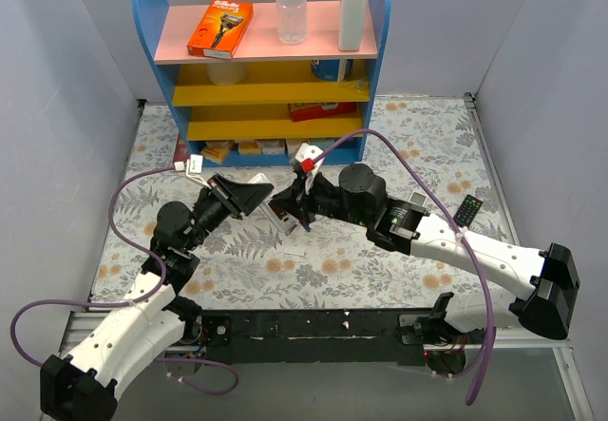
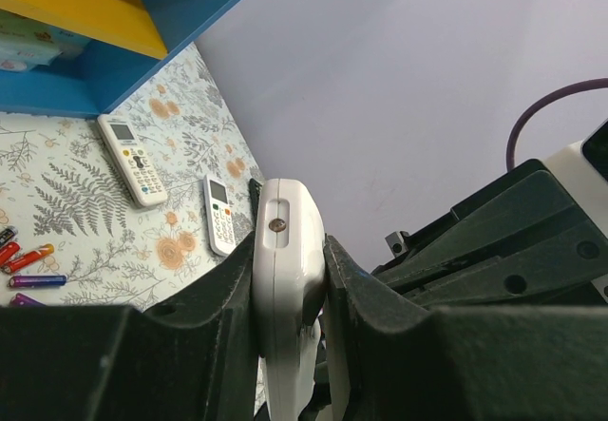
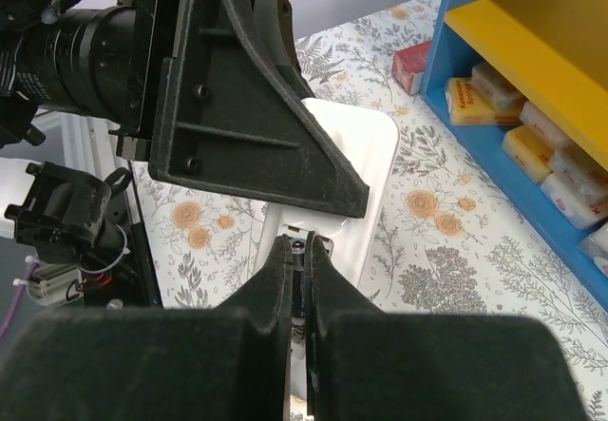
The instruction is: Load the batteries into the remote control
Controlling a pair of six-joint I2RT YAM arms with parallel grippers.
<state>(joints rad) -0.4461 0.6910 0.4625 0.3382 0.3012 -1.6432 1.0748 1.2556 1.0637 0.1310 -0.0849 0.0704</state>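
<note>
Left hand [image 1: 264, 198] is clenched on the sides of the remote [image 2: 285, 240], holding it off the desk [image 1: 399, 145] in front of the shelf [image 1: 266, 69]. Loose batteries [image 2: 28, 258] lie on the desk near the shelf's foot. Right hand [image 3: 299, 250] is at the remote's end, also before the shelf, pinched nearly closed; can't tell on what.

The remote control [image 2: 283, 288] is white; the surface [image 1: 432, 126] wears grey ferns and orange blooms; the shelf [image 1: 144, 12] is blue, yellow and pink; the batteries [image 2: 28, 258] are red and purple.
</note>
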